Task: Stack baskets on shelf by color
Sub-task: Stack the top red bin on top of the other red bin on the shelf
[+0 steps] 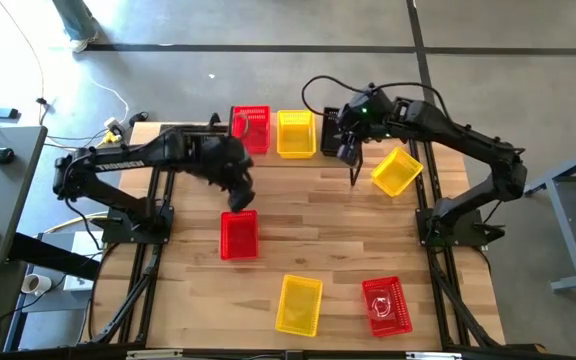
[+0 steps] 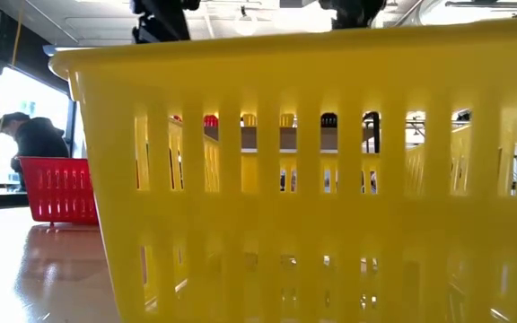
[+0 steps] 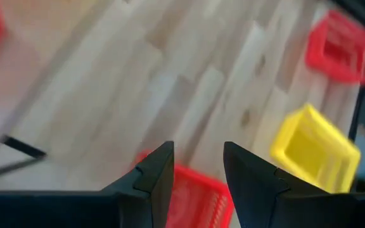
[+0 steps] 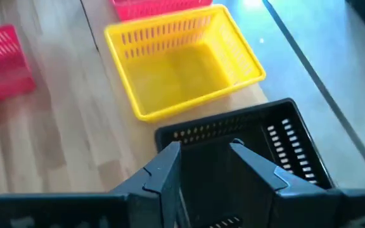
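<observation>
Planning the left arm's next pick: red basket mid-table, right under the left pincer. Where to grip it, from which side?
Judging by the high view, take the red basket by one rim wall, from straight above. It sits upright, open side up, with thin perforated walls, so one finger inside and one outside should fit. The left pincer already hangs open beside its far end; that short wall is nearest.

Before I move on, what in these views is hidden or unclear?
- Low view: a yellow basket against the lens blocks nearly the whole table and shelf.
- High view: the black basket hides under the right gripper.
- Left wrist view: the red basket below the left gripper is blurred and cut off.
</observation>
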Tool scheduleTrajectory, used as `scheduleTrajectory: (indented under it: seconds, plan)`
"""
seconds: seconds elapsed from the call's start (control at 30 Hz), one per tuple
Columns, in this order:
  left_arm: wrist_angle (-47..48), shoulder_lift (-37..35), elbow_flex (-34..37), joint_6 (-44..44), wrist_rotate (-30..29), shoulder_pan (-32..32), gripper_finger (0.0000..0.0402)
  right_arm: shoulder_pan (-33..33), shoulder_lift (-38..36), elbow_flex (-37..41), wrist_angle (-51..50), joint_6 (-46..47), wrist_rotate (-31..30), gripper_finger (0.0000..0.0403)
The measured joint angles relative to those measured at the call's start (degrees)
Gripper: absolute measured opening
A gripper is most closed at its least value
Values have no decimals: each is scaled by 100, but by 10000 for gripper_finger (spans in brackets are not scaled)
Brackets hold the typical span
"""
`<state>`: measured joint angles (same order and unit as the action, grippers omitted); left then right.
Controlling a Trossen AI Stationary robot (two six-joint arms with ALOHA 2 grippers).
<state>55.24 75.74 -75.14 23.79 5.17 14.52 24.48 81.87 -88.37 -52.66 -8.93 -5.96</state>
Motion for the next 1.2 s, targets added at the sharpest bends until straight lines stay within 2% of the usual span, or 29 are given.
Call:
scheduleTrajectory:
  seconds: [0.47,0.7,0.9,1.2]
  plan:
    - [20,1,785,245,-93,-1802,129,-692,0,-247,-182,1334,13,115]
    - [-530,1,1333,365,-174,-2531,129,-1112,0,-247,-178,1962,13,115]
    - [-892,74,1761,483,-652,-2953,129,-1579,0,-247,-174,2397,-2,115]
    - [-1319,249,2186,688,-857,-3195,129,-2188,0,-247,-162,2710,-165,115]
